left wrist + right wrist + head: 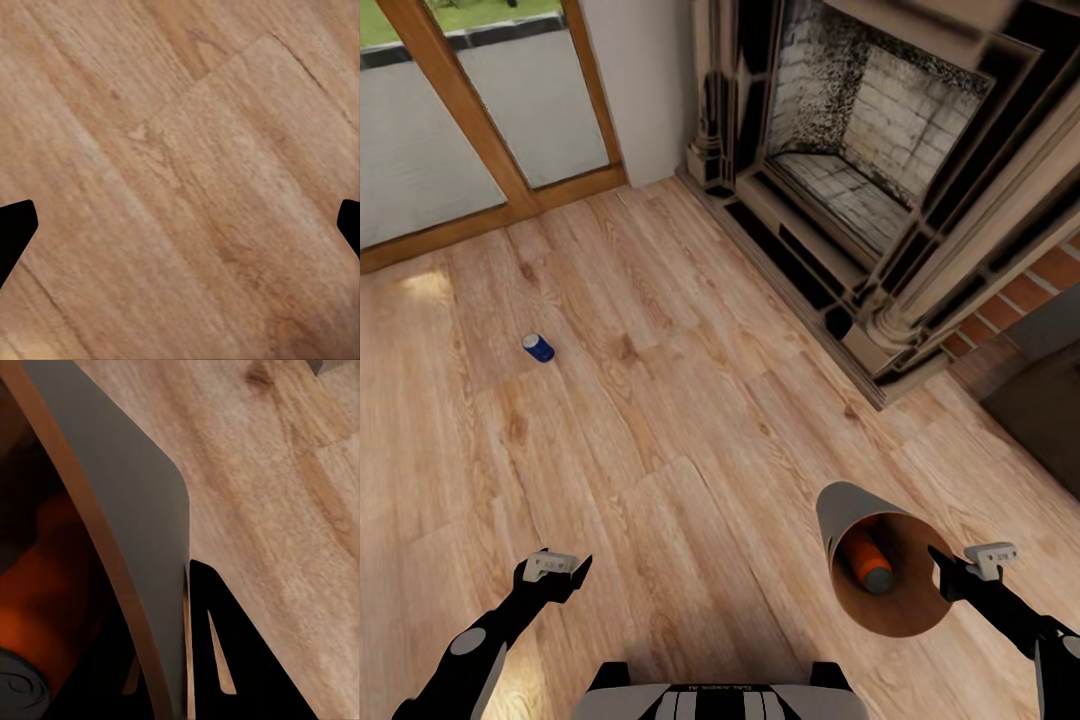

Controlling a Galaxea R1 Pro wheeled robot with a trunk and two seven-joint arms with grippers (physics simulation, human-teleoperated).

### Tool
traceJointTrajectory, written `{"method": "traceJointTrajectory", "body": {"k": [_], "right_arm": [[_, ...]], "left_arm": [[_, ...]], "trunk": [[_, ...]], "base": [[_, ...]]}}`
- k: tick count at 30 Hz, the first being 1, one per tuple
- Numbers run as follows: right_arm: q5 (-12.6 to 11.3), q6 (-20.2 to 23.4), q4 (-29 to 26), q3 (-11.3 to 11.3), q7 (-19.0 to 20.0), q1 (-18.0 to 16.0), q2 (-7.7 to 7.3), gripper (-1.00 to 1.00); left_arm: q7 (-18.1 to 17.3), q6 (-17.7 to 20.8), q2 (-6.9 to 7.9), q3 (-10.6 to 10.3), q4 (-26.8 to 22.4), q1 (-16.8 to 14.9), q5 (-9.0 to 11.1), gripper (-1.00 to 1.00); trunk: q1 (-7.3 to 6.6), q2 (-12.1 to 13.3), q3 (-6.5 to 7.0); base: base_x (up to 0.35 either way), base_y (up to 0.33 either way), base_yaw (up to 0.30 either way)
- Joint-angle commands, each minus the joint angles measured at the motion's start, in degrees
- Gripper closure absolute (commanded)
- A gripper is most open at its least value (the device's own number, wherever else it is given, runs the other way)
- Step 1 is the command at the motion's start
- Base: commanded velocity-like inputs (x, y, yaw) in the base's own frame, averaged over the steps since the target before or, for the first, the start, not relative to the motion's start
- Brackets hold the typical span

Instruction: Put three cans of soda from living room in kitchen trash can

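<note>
Right claw [950, 560] is clamping the tash can [850, 510] rim, orange can [865, 560] lying inside. Left claw [555, 570] is hanging spread apart. Blue can [538, 347] is lying on open floor [690, 420], well apart from the fireplace [860, 170] edge.

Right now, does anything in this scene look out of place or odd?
Yes. A dark blue soda can lies loose on the wood floor near the glass doors. The trash can is in the living room, held tilted by the right end effector, with an orange can inside.
</note>
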Motion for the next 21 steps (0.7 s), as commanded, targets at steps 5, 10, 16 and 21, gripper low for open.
{"method": "traceJointTrajectory", "body": {"k": [5,10,16,21], "right_arm": [[-0.2,0.1,1.5,0.1,0.5,0.0,0.00,1.00],[-0.1,0.0,1.6,0.1,0.5,0.0,0.00,1.00],[-0.1,0.0,1.7,0.1,0.5,0.2,0.00,1.00],[-0.1,0.0,1.7,0.1,0.5,0.2,-0.05,1.00]], "left_arm": [[0.0,0.0,-0.07,0.0,0.0,0.0,0.0,-1.00],[-0.1,0.0,-0.07,0.0,0.0,0.0,0.0,-1.00],[-0.2,0.0,-0.07,0.0,0.0,0.0,0.0,-1.00],[-0.1,0.0,-0.05,0.0,0.0,0.0,0.1,-1.00]], "trunk": [[0.00,0.0,0.00],[0.00,0.0,0.00],[0.00,0.0,-0.09],[0.00,0.0,-0.21]], "base": [[-0.035,0.013,0.072],[-0.270,0.123,0.230],[-0.275,0.177,0.239],[-0.261,0.200,0.187]]}}
